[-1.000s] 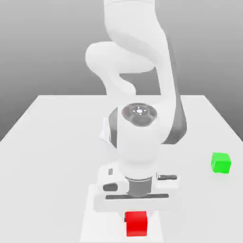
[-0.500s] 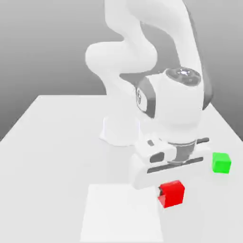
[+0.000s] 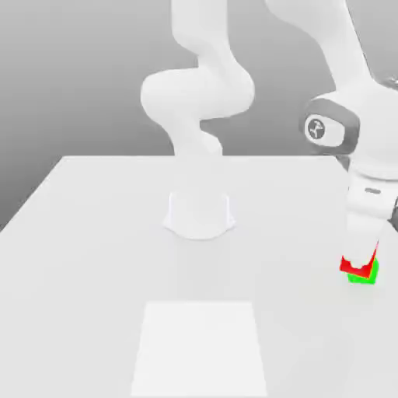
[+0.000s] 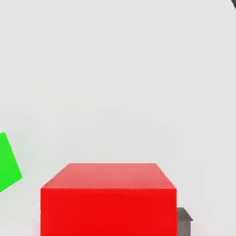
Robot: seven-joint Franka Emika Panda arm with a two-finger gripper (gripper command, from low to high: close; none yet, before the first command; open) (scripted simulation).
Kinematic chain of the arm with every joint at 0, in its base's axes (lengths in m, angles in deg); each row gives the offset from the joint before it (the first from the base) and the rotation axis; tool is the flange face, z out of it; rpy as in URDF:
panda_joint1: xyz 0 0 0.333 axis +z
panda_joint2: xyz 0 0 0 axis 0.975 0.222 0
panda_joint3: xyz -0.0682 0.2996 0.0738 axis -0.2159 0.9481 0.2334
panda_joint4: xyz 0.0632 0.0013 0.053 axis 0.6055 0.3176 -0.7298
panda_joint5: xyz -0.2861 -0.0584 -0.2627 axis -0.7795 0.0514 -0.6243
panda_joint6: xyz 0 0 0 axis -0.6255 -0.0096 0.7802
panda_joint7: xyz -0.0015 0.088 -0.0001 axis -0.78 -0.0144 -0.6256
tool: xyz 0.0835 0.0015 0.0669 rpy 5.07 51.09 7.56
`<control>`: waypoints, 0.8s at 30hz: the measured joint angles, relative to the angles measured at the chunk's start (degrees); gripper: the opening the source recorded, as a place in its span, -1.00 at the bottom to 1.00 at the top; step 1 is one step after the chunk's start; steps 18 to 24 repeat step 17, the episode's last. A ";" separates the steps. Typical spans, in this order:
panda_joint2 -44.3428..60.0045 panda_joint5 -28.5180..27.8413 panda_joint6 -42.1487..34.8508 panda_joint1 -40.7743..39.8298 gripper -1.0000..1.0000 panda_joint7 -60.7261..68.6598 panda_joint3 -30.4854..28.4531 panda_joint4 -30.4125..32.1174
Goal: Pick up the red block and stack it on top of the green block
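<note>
The Panda's two-finger gripper (image 3: pixel 361 263) points down near the exterior view's right edge, pinching the red block (image 3: pixel 362 272) between its fingers. A dark grey fingertip (image 4: pixel 184 223) sits against one side face of the cube in the hand view. The white lower end of the gripper hides much of the red block in the exterior view, leaving a strip of red around the tip.

Just beside the held cube is the green block (image 3: pixel 362 280). In the exterior view it lies behind the gripper tip and the red block, its lower edge and one side visible past them. The hand view shows it off to one side of the red block, turned at an angle to it, with pale surface between the two.

Above the gripper, the white hand housing (image 3: pixel 371 198) joins the arm's wrist (image 3: pixel 377 128). Farther out, well apart from the gripper towards the exterior view's left, are the arm's white base (image 3: pixel 200 218) and a lighter rectangular patch (image 3: pixel 199 350) on the pale tabletop (image 3: pixel 85 272).
</note>
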 joint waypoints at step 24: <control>8.87 -8.90 10.31 11.64 1.00 1.82 -1.44 2.20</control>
